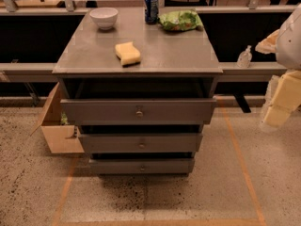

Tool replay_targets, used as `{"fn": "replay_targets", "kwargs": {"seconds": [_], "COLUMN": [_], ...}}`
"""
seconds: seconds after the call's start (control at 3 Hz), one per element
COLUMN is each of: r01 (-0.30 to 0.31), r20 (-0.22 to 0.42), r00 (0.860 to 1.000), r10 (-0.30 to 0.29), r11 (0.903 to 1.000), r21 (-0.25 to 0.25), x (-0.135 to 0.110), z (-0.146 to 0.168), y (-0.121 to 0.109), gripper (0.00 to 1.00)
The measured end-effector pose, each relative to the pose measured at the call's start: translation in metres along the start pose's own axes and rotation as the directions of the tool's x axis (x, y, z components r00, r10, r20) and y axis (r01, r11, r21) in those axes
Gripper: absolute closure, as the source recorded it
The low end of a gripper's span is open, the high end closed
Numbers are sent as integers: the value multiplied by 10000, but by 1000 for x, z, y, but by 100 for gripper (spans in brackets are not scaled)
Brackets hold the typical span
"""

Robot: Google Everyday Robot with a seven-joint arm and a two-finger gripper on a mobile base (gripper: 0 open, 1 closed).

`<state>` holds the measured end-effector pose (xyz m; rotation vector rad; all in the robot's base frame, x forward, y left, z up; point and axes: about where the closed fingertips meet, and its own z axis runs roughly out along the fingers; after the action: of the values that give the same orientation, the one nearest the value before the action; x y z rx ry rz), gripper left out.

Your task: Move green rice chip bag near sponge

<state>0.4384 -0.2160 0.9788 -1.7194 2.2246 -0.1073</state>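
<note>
The green rice chip bag [180, 20] lies at the back right of the grey cabinet top [178, 55], just right of a blue drink can. The pale-yellow sponge [127, 53] lies near the middle of the top, toward the front edge, well apart from the bag. My gripper [277, 109] hangs at the far right of the view, off the cabinet's right side and higher than its top, away from both things and holding nothing that I can see.
A white bowl [104, 18] stands at the back left. The blue can [151, 8] stands at the back middle. The cabinet's three drawers [139, 111] stick out in front. A cardboard box [59, 126] sits on the floor at left. A small clear bottle [243, 58] stands on the ledge at right.
</note>
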Motion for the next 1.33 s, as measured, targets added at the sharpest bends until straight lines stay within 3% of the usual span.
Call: {"fn": "replay_targets", "kwargs": {"seconds": [0.67,1.0,1.33], "r01": [-169,-1096,-1934], "r20": [336,1347,3403], "r00": [9993,9854,9284], "r10": [167,1039,1494], "r11": [9998,9933,9761], "r21": [52,361,992], "x": [-1,1,-15], "z": [-1,3,22], "y": [-7,-43,-127], "gripper": [0,0,0]}}
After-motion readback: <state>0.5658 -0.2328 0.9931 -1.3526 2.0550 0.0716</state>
